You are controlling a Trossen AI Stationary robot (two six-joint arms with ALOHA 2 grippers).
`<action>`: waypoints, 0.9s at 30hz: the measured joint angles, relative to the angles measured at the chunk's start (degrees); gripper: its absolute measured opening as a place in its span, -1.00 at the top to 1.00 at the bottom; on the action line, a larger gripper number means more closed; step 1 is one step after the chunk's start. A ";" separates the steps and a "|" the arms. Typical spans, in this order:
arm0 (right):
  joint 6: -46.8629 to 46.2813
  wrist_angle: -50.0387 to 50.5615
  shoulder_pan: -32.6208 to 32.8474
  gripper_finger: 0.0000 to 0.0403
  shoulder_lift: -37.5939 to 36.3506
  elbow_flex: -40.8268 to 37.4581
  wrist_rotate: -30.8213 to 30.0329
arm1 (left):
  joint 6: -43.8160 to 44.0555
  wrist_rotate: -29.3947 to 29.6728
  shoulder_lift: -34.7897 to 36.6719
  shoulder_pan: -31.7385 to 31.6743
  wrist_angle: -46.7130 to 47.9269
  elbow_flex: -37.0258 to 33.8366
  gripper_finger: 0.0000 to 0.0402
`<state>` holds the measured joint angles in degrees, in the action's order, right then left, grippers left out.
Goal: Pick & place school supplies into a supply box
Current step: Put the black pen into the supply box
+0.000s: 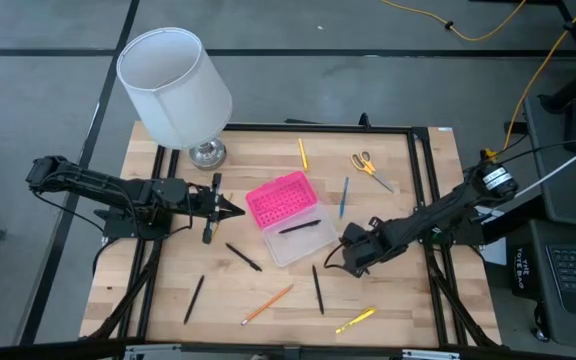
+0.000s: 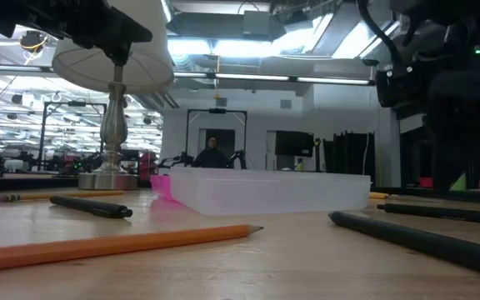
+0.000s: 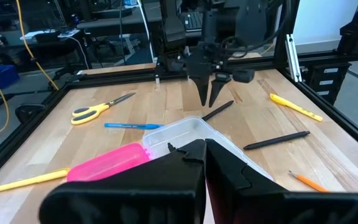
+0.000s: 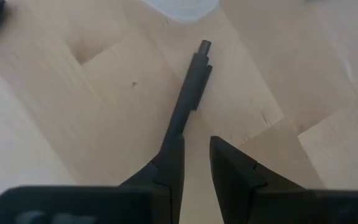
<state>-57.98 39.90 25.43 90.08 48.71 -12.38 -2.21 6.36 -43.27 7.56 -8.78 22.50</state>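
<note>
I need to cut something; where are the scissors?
In the high view, the scissors lie at the table's far right, beyond the blue pen and right of a yellow pencil.

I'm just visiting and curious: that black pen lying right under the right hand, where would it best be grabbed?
Probably mid-barrel on the black pen, coming straight down from above. It lies flat on the table, thin and long, so the right hand would put one finger on each long side, across its length. Its clip end lies close to the supply box.

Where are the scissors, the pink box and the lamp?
scissors (image 1: 369,167): high view, on the blades just past the yellow handles.
pink box (image 1: 278,198): high view, middle of the open pink lid.
lamp (image 1: 175,87): high view, side of the white shade.
</note>
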 joint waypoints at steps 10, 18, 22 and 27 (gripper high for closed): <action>-0.19 -2.62 0.00 0.60 2.85 0.00 -0.02 | 0.09 -0.01 0.00 0.00 0.00 0.00 0.98; -0.04 -3.34 -0.02 0.60 5.16 -0.04 -0.21 | 5.89 -0.03 0.00 0.00 0.00 0.00 0.98; 1.13 -4.31 -0.28 0.60 6.81 0.22 -0.66 | 7.47 -0.04 -0.01 -0.01 0.01 0.00 0.98; 7.18 -4.11 -1.77 0.60 7.95 0.35 0.20 | 7.51 -0.01 0.00 0.01 0.00 0.00 0.98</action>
<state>-50.80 35.79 23.66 98.03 49.06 -12.18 5.30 6.35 -43.27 7.57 -8.78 22.50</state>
